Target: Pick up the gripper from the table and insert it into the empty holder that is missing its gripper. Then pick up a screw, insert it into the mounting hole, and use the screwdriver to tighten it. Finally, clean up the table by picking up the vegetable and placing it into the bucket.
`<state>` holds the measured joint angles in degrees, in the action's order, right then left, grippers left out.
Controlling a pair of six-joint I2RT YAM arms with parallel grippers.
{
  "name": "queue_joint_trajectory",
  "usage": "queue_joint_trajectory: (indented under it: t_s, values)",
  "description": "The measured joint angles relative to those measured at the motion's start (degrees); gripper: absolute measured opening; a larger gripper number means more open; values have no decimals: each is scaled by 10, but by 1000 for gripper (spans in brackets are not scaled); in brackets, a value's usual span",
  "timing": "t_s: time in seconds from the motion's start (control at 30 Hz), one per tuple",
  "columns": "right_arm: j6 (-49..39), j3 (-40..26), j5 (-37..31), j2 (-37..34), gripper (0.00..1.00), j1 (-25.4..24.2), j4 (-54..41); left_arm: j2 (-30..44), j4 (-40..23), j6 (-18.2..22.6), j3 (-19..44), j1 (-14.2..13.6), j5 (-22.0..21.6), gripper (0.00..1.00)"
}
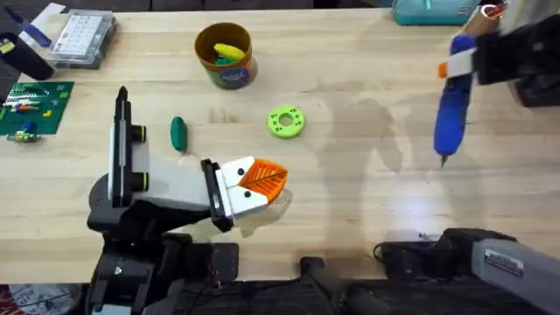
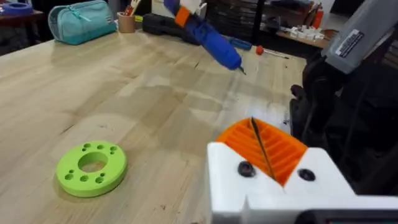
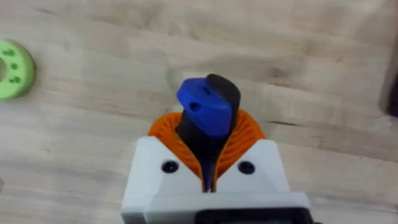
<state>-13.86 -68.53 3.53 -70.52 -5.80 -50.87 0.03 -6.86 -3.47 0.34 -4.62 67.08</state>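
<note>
Gripping the screwdriver (image 1: pixel 453 105) near the table's right edge, right hand (image 3: pixel 210 165), left hand (image 1: pixel 258 182) pinched shut, bare wood between.

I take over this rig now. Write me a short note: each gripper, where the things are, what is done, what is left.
Left gripper: pads shut, holding nothing, low over the table's near middle.
Right gripper: shut on the screwdriver, held above the table's right side, bit pointing down.
Vegetable: lying on the table, left of the green ring.
Bucket: at the back, some yellow and green pieces already inside.
Done: screwdriver picked up.
Left: vegetable into the bucket. I cannot tell the state of the holder or the screw.
</note>
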Motion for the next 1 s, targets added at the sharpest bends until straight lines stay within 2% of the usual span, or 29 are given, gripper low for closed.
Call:
queue_joint_trajectory:
  t_s: [0.17,0.4,0.8,1.0]
  values:
    - [-1,-32,29,91,48,0,0,0,0,0,0,0,0,15]
    - [-1,-49,110,149,48,0,28,0,0,0,0,0,0,15]
    - [-1,-49,286,166,48,0,101,0,0,0,0,0,0,15]
    - [0,-49,346,166,48,0,142,0,0,0,0,0,0,15]
